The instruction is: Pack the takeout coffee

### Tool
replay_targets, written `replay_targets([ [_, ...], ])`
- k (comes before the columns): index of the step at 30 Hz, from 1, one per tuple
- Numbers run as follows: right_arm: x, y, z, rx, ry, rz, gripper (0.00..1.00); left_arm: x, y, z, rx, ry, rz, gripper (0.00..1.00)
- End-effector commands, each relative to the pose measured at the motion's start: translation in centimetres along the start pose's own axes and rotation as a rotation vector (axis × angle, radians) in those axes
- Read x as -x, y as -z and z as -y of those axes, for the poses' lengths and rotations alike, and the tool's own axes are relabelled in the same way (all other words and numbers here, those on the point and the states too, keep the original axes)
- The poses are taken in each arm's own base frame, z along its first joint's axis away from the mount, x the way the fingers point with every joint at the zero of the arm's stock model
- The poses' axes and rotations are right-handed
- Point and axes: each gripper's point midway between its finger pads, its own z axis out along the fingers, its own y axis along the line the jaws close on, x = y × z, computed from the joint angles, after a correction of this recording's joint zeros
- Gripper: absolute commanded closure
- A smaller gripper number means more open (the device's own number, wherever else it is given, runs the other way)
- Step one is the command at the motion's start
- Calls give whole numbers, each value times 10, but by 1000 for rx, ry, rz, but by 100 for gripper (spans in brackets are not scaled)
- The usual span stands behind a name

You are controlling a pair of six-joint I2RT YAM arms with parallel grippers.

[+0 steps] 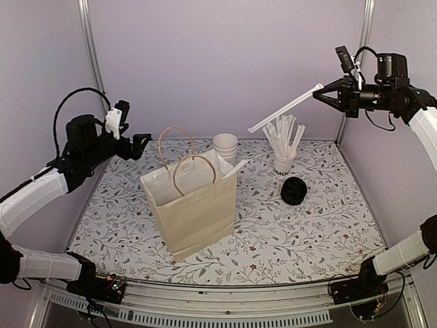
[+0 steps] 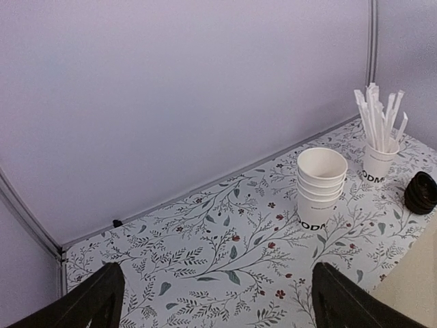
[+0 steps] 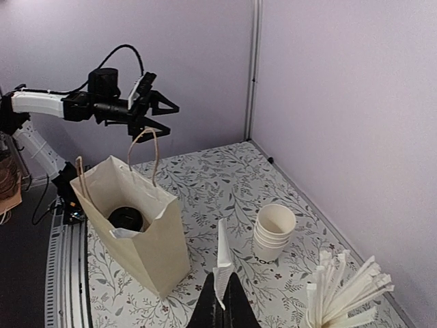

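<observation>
1. The table (image 1: 328,232) has a cloth with leaves and flowers on it. Purple walls stand on its left, far and right sides. Only the near edge, where the arms are fixed, has no wall.
2. A tall paper bag (image 1: 198,212) stands upright a bit left of the middle, with its mouth open and its two loop handles up. It is the biggest thing in the way. A cup with a black lid (image 3: 126,217) sits down inside it, and only the lid shows. Something white pokes out at the bag's top right, but I cannot tell what it is.
3. The left pincer (image 1: 135,125) hangs high over the far left of the table, with its fingers wide apart and nothing in them.
4. The right pincer (image 1: 318,95) is high by the right wall, above the far right corner. It is squeezed shut on one end of a long white straw (image 1: 283,109). The straw slopes down to the left in the air, over the cup of straws.
5. A stack of empty cups (image 1: 225,145) stands just behind the bag, near the far wall.
6. A cup of straws (image 1: 284,162) stands at the far right, well apart from the bag.
7. A pile of black lids (image 1: 293,190) lies just in front of that cup.
8. There is bare cloth at the near right and along the left side of the bag.
</observation>
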Motion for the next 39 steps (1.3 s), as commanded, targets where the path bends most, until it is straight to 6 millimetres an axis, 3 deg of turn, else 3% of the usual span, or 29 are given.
replay_targets([
  [1, 13, -23, -62, 297, 25, 29, 100, -1, 0, -9, 36, -8, 2, 3],
  [7, 21, -63, -102, 478, 44, 22, 100, -2, 0, -9, 38, -11, 0, 3],
  [16, -12, -159, -141, 608, -30, -99, 100, -1, 1, -9, 37, -13, 2, 3],
  [19, -36, -194, -154, 623, -49, -216, 85, -1, 0, -7, 24, -11, 1, 3],
  [22, -46, -212, -149, 605, -11, -266, 51, -3, -1, -6, 19, -9, -4, 3],
  [25, -46, -202, -131, 529, 19, -258, 38, -2, 0, -6, 17, -8, -3, 3],
  [29, -52, -178, -111, 435, 46, -274, 33, -1, -2, -4, 4, -3, -2, 3],
  [34, -75, -153, -127, 476, 110, -305, 26, -4, -4, -2, -8, 1, -11, 3],
  [39, -86, -141, -137, 502, 121, -312, 23, -4, -4, -1, -12, 3, -13, 3],
])
